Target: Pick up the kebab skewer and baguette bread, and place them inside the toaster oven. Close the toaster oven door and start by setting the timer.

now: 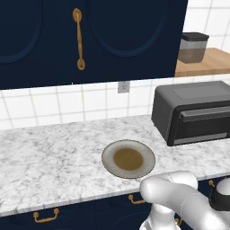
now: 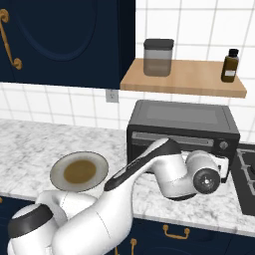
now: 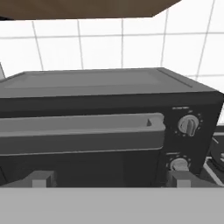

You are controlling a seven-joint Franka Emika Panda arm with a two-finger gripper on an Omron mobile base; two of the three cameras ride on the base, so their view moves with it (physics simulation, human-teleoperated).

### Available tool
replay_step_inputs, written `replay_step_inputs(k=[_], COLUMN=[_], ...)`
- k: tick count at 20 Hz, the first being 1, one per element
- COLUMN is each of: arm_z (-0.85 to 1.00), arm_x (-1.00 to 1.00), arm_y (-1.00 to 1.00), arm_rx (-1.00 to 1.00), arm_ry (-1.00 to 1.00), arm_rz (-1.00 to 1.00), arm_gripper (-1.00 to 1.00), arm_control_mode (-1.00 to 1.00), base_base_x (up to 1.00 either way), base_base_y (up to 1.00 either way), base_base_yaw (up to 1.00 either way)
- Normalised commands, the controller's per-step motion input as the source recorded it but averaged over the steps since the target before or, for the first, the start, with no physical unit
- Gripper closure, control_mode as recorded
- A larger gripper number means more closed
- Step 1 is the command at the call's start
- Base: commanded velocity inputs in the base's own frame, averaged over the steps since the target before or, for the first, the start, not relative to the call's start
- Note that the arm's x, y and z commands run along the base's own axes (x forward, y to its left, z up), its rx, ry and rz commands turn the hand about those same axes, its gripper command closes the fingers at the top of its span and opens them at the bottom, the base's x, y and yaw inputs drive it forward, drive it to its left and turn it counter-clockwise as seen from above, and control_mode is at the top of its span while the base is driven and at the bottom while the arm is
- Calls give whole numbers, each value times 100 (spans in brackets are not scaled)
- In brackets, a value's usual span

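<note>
Gripper [image 3: 111,180]: jaws spread wide, nothing btwn them; the two finger tips [image 3: 41,179] sit far apart at bottom of hand view, facing the oven front. Hand itself sits low in front of the oven in right base view.
Toaster oven [image 1: 193,112]: dark grey box on the marble counter [image 1: 45,157], right side, back near the tiled wall; under the wooden shelf [image 2: 189,79].
Toaster oven door [image 3: 83,148]: looks shut, flush w/ the front; grey bar handle [image 3: 78,127] runs across its top, level w/ the gripper's line of sight.
Knobs: two on the oven's right panel, upper knob [image 3: 189,125] and lower knob [image 3: 178,165], lower one just above the right finger tip in hand view.
Skewer + baguette: can't tell where they are from these views.
Plate [image 1: 128,159]: round, grey rim, brown centre; on counter left of the oven, apart from it, near the front edge. Bare on top.
Arm [image 2: 149,174]: white, rises from lower left of right base view, elbow bends in front of oven, partly covers the door there.
Shelf items: grey-lidded canister [image 2: 158,57] at shelf's left end, small brown bottle [image 2: 229,65] w/ black cap at its right end, well apart.
Cabinets: navy upper cabinet [image 1: 90,40] w/ brass handle [image 1: 79,39] above counter; navy drawers below w/ brass pulls.
Outlet [image 1: 123,86]: on tile wall btwn cabinet and counter, left of oven.
Stove [image 2: 246,174]: dark cooktop at counter's far right, beside the oven.
</note>
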Motion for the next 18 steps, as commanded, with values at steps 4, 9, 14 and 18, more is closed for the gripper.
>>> replay_step_inputs(k=[4, 9, 14, 18], arm_z=[-7, -37, -30, -13], arm_x=[-54, -6, 1, 1], arm_y=[-31, -22, -7, -5], arm_rx=[3, 1, 1, 0], arm_ry=[0, -12, -19, -8], arm_rz=[0, 0, 0, 0], arm_gripper=[-100, -100, -100, -100], arm_control_mode=[-100, -100, -100, -100], base_base_x=[0, 0, 0, 0], base_base_y=[0, 0, 0, 0], base_base_yaw=[0, 0, 0, 0])
